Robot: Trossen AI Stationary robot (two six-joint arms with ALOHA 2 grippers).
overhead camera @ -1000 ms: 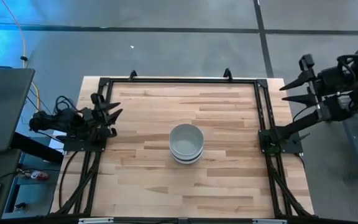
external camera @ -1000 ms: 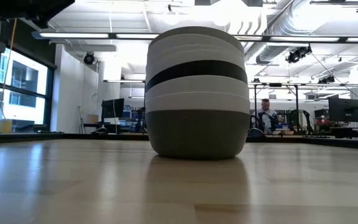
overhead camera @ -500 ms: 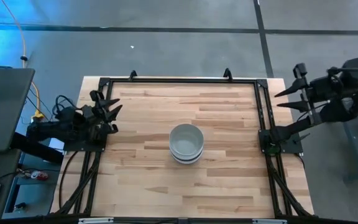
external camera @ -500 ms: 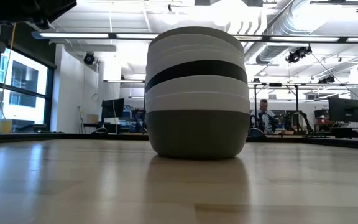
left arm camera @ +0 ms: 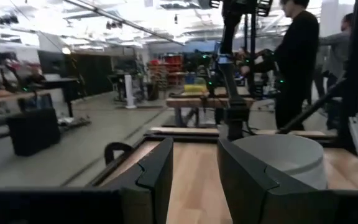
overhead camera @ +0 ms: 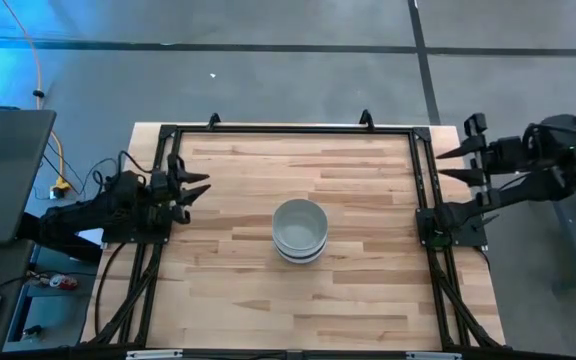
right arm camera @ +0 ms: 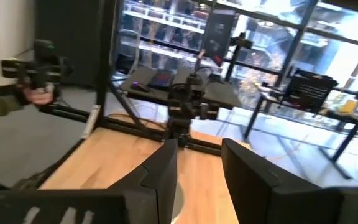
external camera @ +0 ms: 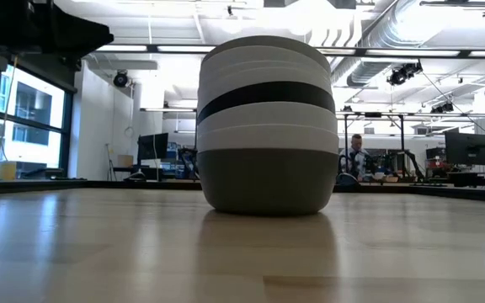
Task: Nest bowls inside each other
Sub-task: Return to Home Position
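On your left, the left claw hovers at the table's left edge, fingers spread and holding nothing. The bowls stand nested in one stack at mid-table, grey at the bottom, well apart from both claws. By my judgement nothing remains to nest. The right claw hangs just off the right edge, likewise spread and empty. Both are still moving, clear of the bowls.

My left gripper and right gripper look matte black, each with 2 angular, tapered fingers.
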